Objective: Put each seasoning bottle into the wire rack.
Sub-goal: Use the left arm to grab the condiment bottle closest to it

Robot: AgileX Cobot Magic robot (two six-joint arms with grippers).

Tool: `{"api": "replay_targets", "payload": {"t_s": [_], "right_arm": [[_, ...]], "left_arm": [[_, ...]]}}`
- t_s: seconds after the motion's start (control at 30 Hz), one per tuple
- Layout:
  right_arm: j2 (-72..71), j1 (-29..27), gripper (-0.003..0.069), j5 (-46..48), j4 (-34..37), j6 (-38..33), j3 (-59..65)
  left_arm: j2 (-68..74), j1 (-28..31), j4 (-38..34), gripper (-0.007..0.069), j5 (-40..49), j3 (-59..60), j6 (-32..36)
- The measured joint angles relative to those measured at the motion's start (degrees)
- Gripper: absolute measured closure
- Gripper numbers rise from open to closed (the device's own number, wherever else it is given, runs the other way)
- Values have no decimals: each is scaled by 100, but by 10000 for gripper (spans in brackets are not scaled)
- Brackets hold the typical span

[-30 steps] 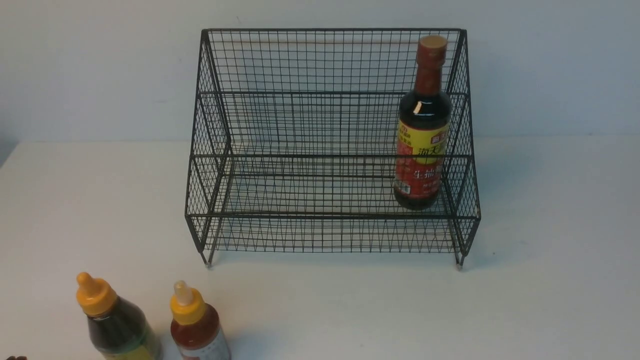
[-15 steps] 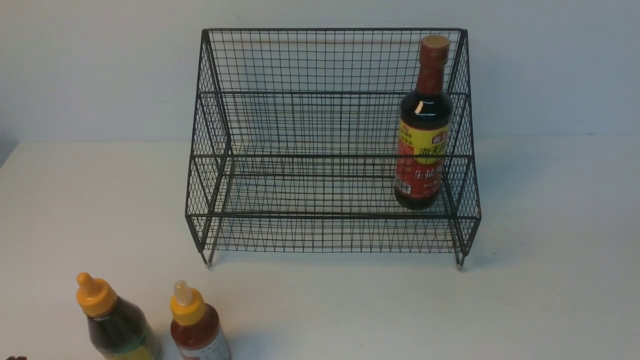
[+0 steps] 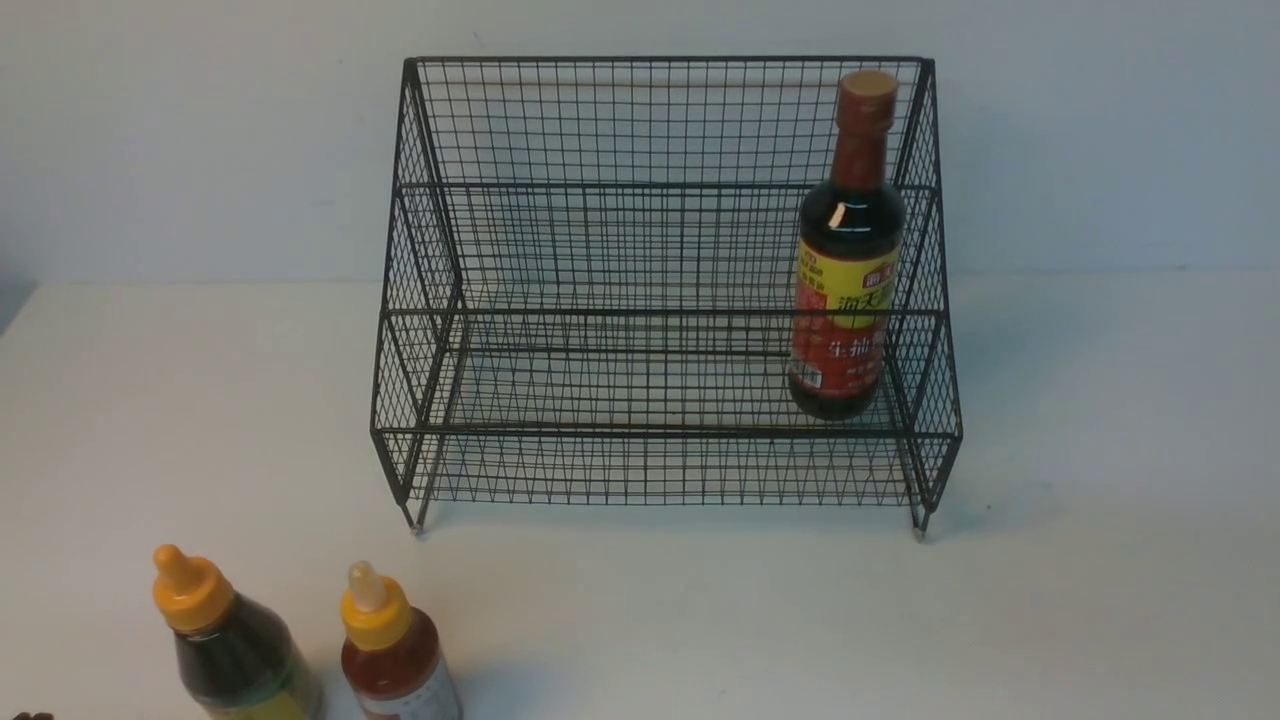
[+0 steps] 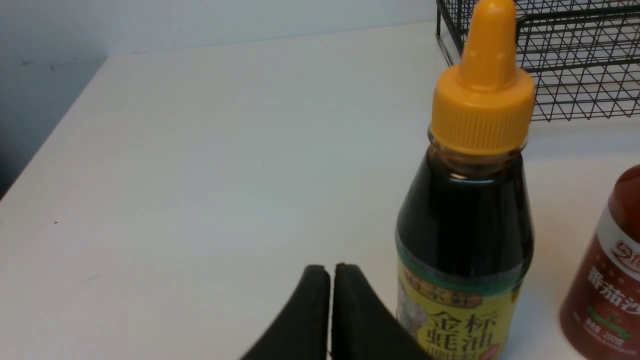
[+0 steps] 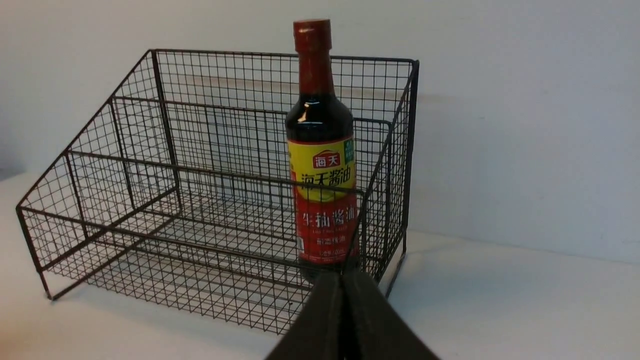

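The black wire rack (image 3: 660, 300) stands at the back middle of the table. The tall dark soy bottle (image 3: 845, 250) with a red-yellow label stands upright inside it at its right end. Two small yellow-nozzled squeeze bottles stand at the front left: a dark one (image 3: 230, 645) with a yellow-green label and, to its right, a red one (image 3: 395, 650) with a white label. My left gripper (image 4: 330, 272) is shut and empty, just beside the dark squeeze bottle (image 4: 467, 220). My right gripper (image 5: 342, 277) is shut and empty, in front of the rack's right end (image 5: 390, 150).
The white table (image 3: 700, 620) runs to a pale wall behind the rack. Its left edge (image 4: 50, 145) shows in the left wrist view. The arms themselves do not show in the front view.
The soy bottle's top has shifted very slightly to the right and stands still in the rack. My right gripper has come down. Nothing else has moved.
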Motion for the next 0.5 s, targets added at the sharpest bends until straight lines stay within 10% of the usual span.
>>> {"api": "replay_targets", "payload": {"t_s": [0.5], "right_arm": [[-516,-218,673,17,-3371,2895,523]], "left_arm": [[0,0,0,629,0,0,0]]}}
